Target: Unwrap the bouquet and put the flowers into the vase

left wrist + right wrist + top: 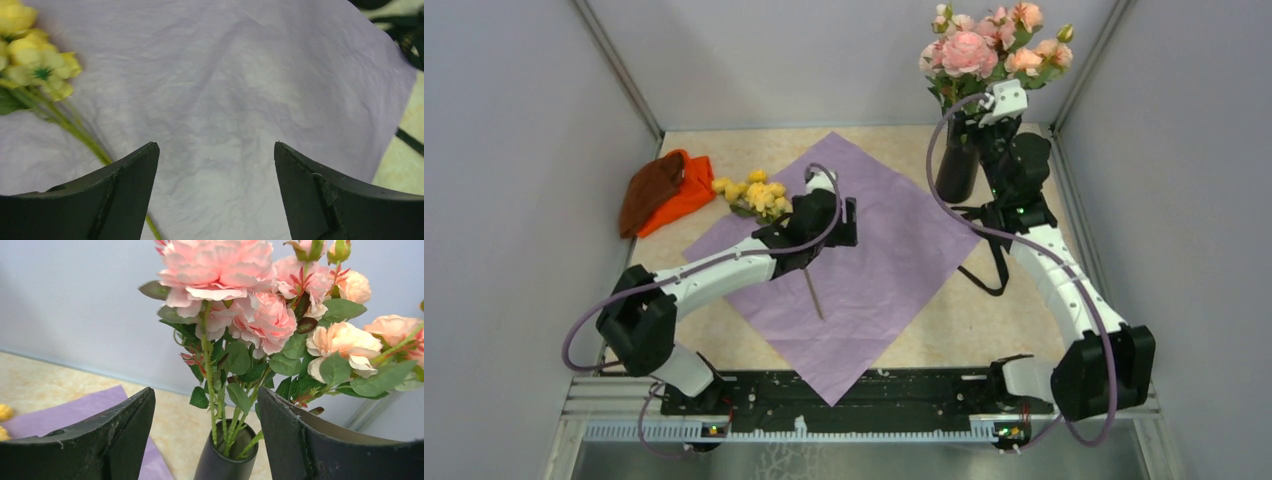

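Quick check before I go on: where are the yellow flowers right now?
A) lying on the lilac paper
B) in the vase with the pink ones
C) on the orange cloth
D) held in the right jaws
A: the yellow flowers lie on the lilac paper, while only pink and peach blooms stand in the vase.
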`<state>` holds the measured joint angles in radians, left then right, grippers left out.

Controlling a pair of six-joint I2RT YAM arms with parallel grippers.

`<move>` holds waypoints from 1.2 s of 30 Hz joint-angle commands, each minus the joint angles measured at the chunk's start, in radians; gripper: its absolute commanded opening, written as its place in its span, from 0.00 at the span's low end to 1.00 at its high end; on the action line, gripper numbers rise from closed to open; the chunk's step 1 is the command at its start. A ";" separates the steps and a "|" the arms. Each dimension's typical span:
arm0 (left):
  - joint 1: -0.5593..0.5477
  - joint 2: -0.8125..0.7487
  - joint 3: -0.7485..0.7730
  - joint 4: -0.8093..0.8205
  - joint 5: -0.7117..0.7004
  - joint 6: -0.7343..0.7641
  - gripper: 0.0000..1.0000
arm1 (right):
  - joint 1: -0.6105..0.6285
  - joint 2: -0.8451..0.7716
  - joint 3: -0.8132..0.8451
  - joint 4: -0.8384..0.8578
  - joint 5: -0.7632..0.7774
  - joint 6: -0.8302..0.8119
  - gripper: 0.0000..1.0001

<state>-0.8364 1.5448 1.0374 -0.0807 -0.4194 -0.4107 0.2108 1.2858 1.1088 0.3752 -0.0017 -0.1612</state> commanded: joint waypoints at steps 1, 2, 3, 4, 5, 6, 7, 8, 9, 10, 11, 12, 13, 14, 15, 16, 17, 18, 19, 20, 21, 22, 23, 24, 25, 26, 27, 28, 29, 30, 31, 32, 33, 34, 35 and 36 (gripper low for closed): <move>0.120 -0.013 0.060 -0.238 -0.059 -0.225 0.88 | -0.007 -0.126 -0.070 0.120 -0.071 0.094 0.74; 0.147 -0.007 0.063 -0.269 -0.057 -0.256 0.87 | -0.007 -0.137 -0.083 0.136 -0.082 0.111 0.74; 0.172 0.002 0.064 -0.290 -0.056 -0.285 0.86 | -0.008 -0.144 -0.089 0.141 -0.094 0.123 0.74; 0.196 0.009 0.070 -0.312 -0.055 -0.314 0.83 | -0.008 -0.148 -0.089 0.136 -0.107 0.136 0.74; 0.218 0.030 0.078 -0.338 -0.051 -0.342 0.79 | -0.008 -0.153 -0.090 0.134 -0.120 0.147 0.74; 0.236 0.046 0.091 -0.364 -0.043 -0.367 0.75 | -0.008 -0.160 -0.097 0.137 -0.135 0.153 0.74; 0.250 0.067 0.101 -0.387 -0.036 -0.387 0.73 | -0.007 -0.165 -0.105 0.146 -0.145 0.182 0.74; 0.261 0.087 0.116 -0.407 -0.027 -0.403 0.72 | -0.008 -0.176 -0.118 0.157 -0.157 0.205 0.74; 0.272 0.109 0.128 -0.423 -0.017 -0.416 0.71 | -0.007 -0.183 -0.132 0.176 -0.175 0.235 0.73; 0.279 0.134 0.143 -0.437 -0.005 -0.424 0.71 | -0.006 -0.185 -0.149 0.198 -0.200 0.265 0.73; 0.283 0.158 0.158 -0.447 0.008 -0.432 0.70 | 0.001 -0.186 -0.161 0.218 -0.222 0.287 0.72; 0.286 0.183 0.171 -0.456 0.017 -0.436 0.70 | 0.017 -0.184 -0.167 0.224 -0.229 0.296 0.72; 0.287 0.206 0.184 -0.461 0.023 -0.442 0.70 | 0.033 -0.181 -0.171 0.223 -0.223 0.293 0.72; 0.288 0.228 0.196 -0.467 0.026 -0.448 0.70 | 0.050 -0.178 -0.171 0.216 -0.213 0.283 0.72; 0.289 0.248 0.207 -0.475 0.026 -0.456 0.70 | 0.064 -0.175 -0.168 0.204 -0.206 0.270 0.72; 0.290 0.263 0.216 -0.476 0.027 -0.458 0.69 | 0.076 -0.170 -0.164 0.190 -0.202 0.262 0.72; 0.290 0.276 0.221 -0.474 0.025 -0.458 0.69 | 0.087 -0.164 -0.161 0.180 -0.202 0.255 0.72; 0.292 0.286 0.221 -0.467 0.020 -0.458 0.69 | 0.097 -0.159 -0.157 0.171 -0.204 0.249 0.72; 0.290 0.295 0.219 -0.462 0.008 -0.461 0.69 | 0.107 -0.157 -0.158 0.165 -0.204 0.245 0.72; 0.292 0.303 0.217 -0.461 -0.004 -0.465 0.69 | 0.114 -0.154 -0.161 0.165 -0.204 0.245 0.72; 0.292 0.311 0.217 -0.460 -0.011 -0.466 0.68 | 0.119 -0.151 -0.163 0.163 -0.204 0.244 0.72; 0.294 0.321 0.218 -0.460 -0.014 -0.467 0.68 | 0.123 -0.151 -0.166 0.163 -0.205 0.244 0.72; 0.298 0.327 0.218 -0.459 -0.014 -0.467 0.67 | 0.124 -0.149 -0.169 0.165 -0.205 0.244 0.72; 0.300 0.336 0.218 -0.459 -0.011 -0.468 0.66 | 0.125 -0.149 -0.172 0.166 -0.205 0.244 0.72; 0.302 0.341 0.218 -0.457 -0.009 -0.467 0.64 | 0.126 -0.149 -0.174 0.167 -0.203 0.244 0.72; 0.303 0.345 0.216 -0.455 -0.009 -0.467 0.62 | 0.125 -0.148 -0.177 0.167 -0.202 0.243 0.72; 0.305 0.346 0.216 -0.453 -0.008 -0.466 0.58 | 0.125 -0.148 -0.178 0.167 -0.199 0.241 0.72; 0.305 0.348 0.214 -0.447 -0.005 -0.463 0.52 | 0.125 -0.146 -0.178 0.167 -0.197 0.241 0.72; 0.306 0.348 0.212 -0.440 -0.002 -0.457 0.43 | 0.125 -0.145 -0.179 0.168 -0.195 0.240 0.72; 0.307 0.347 0.210 -0.433 0.006 -0.449 0.31 | 0.125 -0.143 -0.180 0.170 -0.194 0.239 0.72; 0.306 0.345 0.206 -0.419 0.015 -0.432 0.21 | 0.125 -0.142 -0.181 0.172 -0.193 0.239 0.72; 0.306 0.342 0.205 -0.411 0.025 -0.420 0.10 | 0.125 -0.139 -0.182 0.171 -0.192 0.239 0.72; 0.306 0.337 0.209 -0.421 0.026 -0.413 0.01 | 0.125 -0.137 -0.181 0.171 -0.192 0.239 0.72; 0.304 0.329 0.211 -0.429 0.020 -0.410 0.00 | 0.125 -0.134 -0.180 0.172 -0.194 0.239 0.72; 0.302 0.313 0.209 -0.429 0.014 -0.406 0.00 | 0.125 -0.129 -0.180 0.171 -0.193 0.240 0.72; 0.299 0.292 0.204 -0.425 0.006 -0.399 0.00 | 0.125 -0.125 -0.179 0.172 -0.195 0.241 0.72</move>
<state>-0.5339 1.8847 1.2297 -0.4931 -0.4107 -0.8059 0.3313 1.1461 0.9291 0.5087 -0.1951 0.0799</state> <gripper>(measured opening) 0.020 0.723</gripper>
